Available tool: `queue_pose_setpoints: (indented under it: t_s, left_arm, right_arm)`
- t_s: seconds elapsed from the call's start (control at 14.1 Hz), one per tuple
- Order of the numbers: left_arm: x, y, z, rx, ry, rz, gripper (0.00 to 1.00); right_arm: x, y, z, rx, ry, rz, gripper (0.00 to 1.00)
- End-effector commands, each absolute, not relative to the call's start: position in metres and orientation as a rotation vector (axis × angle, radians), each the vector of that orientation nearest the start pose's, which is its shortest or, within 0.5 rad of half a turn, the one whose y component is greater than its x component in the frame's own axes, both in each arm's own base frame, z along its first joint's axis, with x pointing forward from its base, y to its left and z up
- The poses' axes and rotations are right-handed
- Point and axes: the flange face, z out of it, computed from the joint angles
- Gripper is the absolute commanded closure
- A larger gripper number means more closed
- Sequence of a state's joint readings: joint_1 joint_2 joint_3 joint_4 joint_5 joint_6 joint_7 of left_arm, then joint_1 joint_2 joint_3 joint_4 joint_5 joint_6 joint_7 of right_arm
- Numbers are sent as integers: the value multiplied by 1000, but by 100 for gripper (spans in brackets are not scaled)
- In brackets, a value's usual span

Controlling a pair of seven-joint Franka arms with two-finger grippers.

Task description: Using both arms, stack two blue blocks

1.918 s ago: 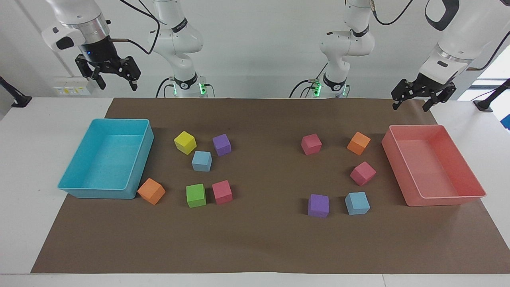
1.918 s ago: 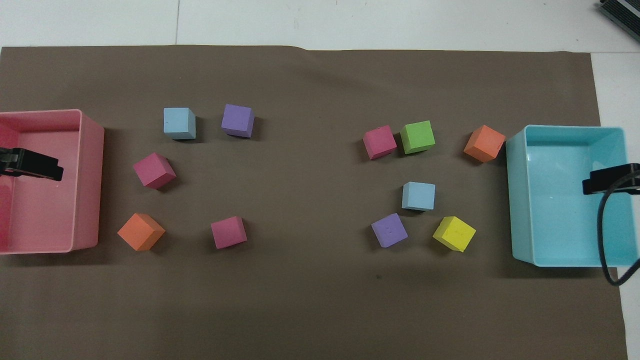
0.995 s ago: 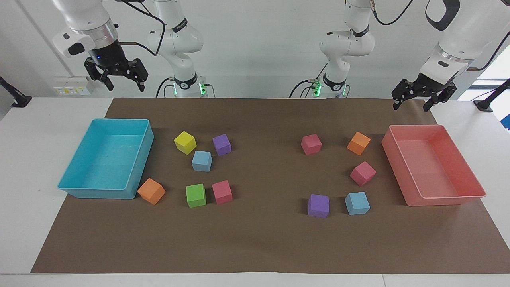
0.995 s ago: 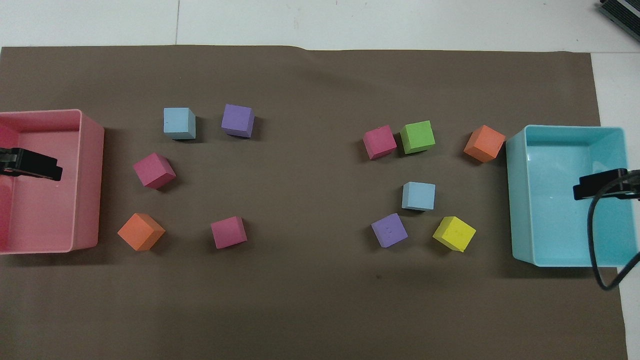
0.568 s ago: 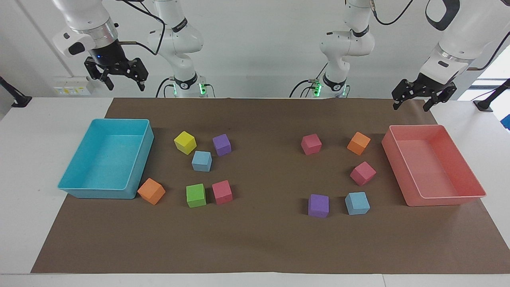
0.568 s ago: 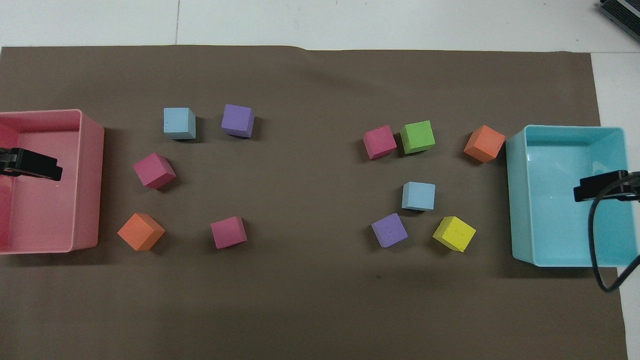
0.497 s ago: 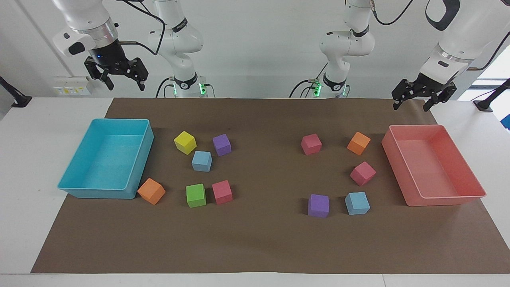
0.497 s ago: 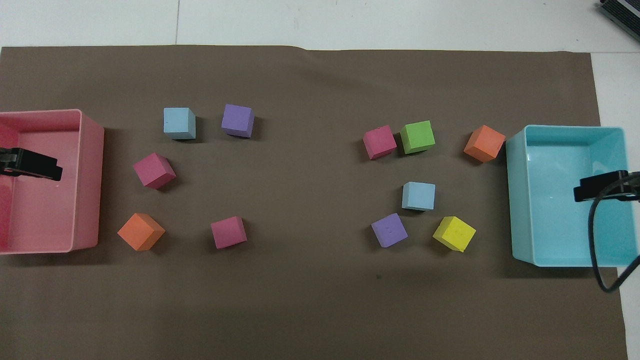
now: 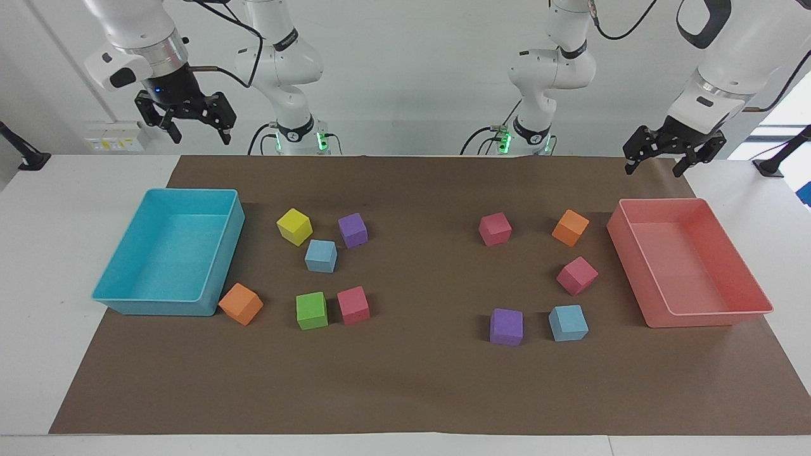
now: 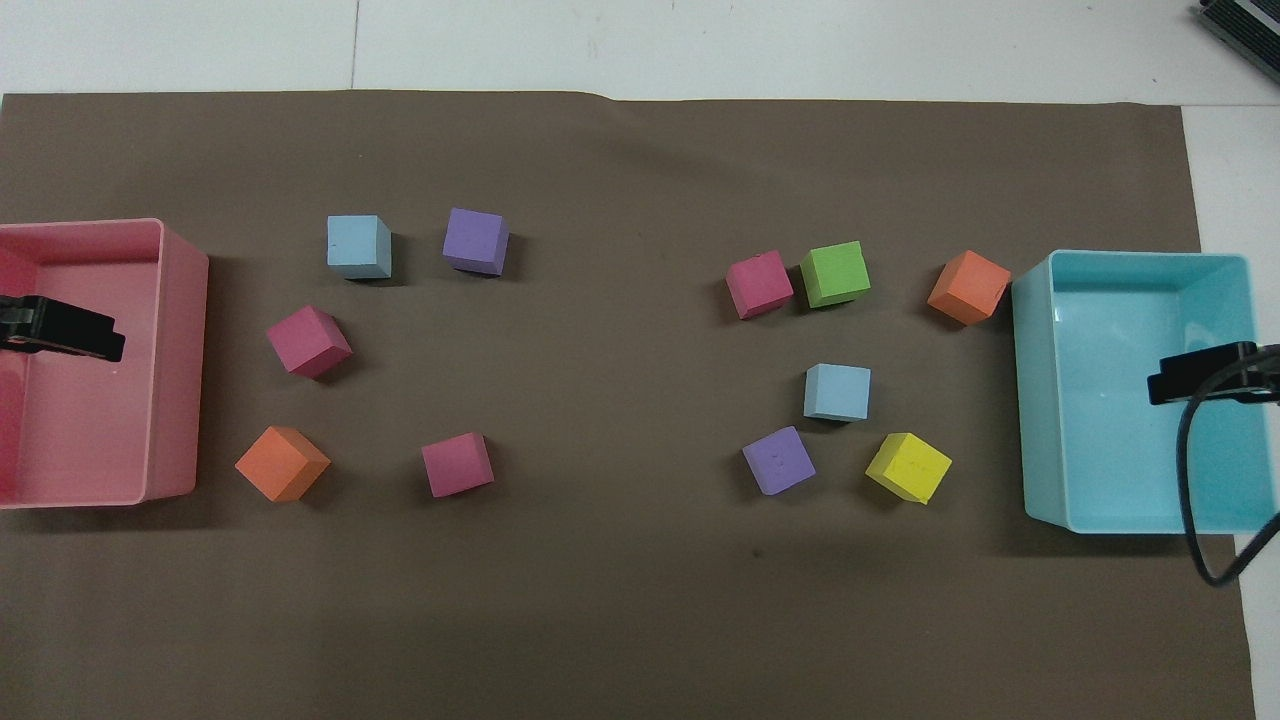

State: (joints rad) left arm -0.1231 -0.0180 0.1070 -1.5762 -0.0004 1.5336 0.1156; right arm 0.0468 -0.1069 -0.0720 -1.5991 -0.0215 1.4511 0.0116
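Overhead crops both grippers, left gripper (image 9: 656,166) and right gripper (image 9: 194,132), fingers spread wide, empty.

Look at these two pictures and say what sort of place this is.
Most likely a robotics lab set up for practice runs: two white robot arms stand at a table covered with brown paper, with coloured foam cubes and two plastic trays laid out.

1. A mat (image 9: 418,392) covers the table, and everything lies on it.
2. The right-end tray (image 9: 152,308) sits at my right arm's end of the table, and the left-end tray (image 9: 697,318) at my left arm's end.
3. Six cubes (image 9: 320,256) lie beside the right-end tray, and the corner cube (image 9: 241,304) touches its wall.
4. Five cubes (image 9: 576,275) lie beside the left-end tray, apart from it.
5. My right gripper (image 9: 199,136) hangs over the right-end tray, and my left gripper (image 9: 652,170) over the left-end tray.
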Motion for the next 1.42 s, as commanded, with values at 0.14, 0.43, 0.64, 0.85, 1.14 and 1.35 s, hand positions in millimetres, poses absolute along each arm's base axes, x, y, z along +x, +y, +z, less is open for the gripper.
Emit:
queue_pose_setpoints:
  t_s: [0.14,0.43,0.64,0.85,1.14,1.35]
  left_arm:
    - [540,-5,632,-3154,185,33,0]
    - [540,-6,632,-3154,190,33,0]
    - [540,-5,632,-3154,187,33,0]
    - [540,-6,632,-3154,192,33,0]
    - [540,-6,632,-3154,190,33,0]
    - [540,-5,632,-3154,187,33,0]
  right_arm:
    - [498,-11,652,-3140,38,80,0]
    - [509,21,620,-3144,83,63,0]
    - [518,46,583,-3145,111,43,0]
    - [532,70,553,-3146,154,40,0]
    - [545,91,500,-3148,188,53,0]
    - [553,113,459,-3129,230,-1,0]
